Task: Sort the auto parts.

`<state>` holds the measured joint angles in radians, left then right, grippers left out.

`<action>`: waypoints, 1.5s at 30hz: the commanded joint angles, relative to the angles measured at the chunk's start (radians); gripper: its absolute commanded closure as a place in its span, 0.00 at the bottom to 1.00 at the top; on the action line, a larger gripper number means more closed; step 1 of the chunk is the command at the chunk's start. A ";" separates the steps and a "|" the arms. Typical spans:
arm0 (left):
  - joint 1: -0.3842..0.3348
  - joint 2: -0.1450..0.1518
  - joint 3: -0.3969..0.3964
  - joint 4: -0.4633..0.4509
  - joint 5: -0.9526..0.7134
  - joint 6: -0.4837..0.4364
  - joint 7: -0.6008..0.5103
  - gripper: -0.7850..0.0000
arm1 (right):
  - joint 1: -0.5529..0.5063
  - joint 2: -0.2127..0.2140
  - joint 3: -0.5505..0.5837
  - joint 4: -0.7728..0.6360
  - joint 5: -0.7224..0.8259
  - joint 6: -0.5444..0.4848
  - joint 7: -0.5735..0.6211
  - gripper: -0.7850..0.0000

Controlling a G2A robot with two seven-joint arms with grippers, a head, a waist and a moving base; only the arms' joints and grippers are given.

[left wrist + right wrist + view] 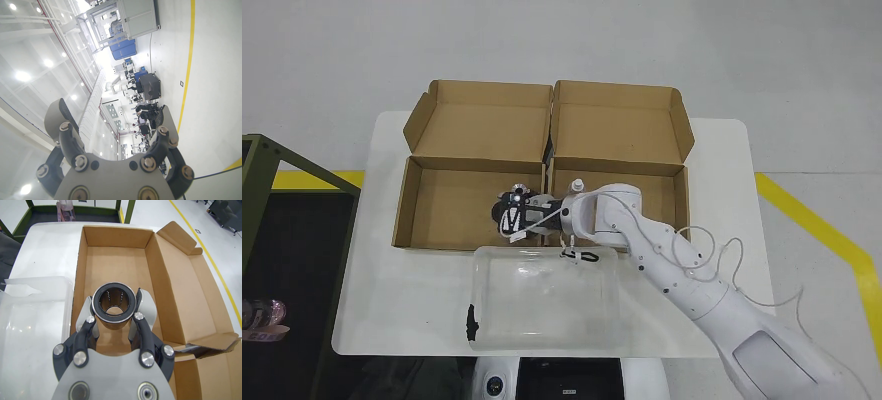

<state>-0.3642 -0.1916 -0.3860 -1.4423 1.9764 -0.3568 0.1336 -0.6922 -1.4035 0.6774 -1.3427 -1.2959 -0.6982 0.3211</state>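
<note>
1. Over the left cardboard box (117, 262), my right gripper (115, 302) clamps a bearing sleeve (115, 317), its bore aimed at the box floor beneath.
2. My left gripper (113, 106) is open and empty.

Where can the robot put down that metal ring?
The left box's floor is bare, beyond the ring in the right tool. The table strip left of the boxes is free too. Crowded where the arm crosses the right box beside the clear tub.

White table (722, 160) — a green-framed cart (94, 210) beside it holds a pinkish bottle (65, 212); yellow floor line (812, 220).
</note>
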 commanded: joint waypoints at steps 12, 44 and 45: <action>0.000 0.000 0.000 0.000 0.000 0.000 0.000 0.00 | 0.052 -0.042 -0.061 0.115 0.007 -0.003 0.036 1.00; 0.000 0.000 0.000 0.000 0.000 0.000 0.000 0.00 | 0.063 -0.062 -0.021 0.088 -0.022 -0.019 0.050 0.34; 0.000 0.000 0.000 0.000 0.000 0.000 0.000 0.00 | 0.061 -0.059 -0.011 0.074 -0.022 -0.018 0.045 0.35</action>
<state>-0.3642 -0.1917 -0.3860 -1.4423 1.9764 -0.3568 0.1336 -0.6295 -1.4650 0.6577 -1.2565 -1.3181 -0.7161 0.3701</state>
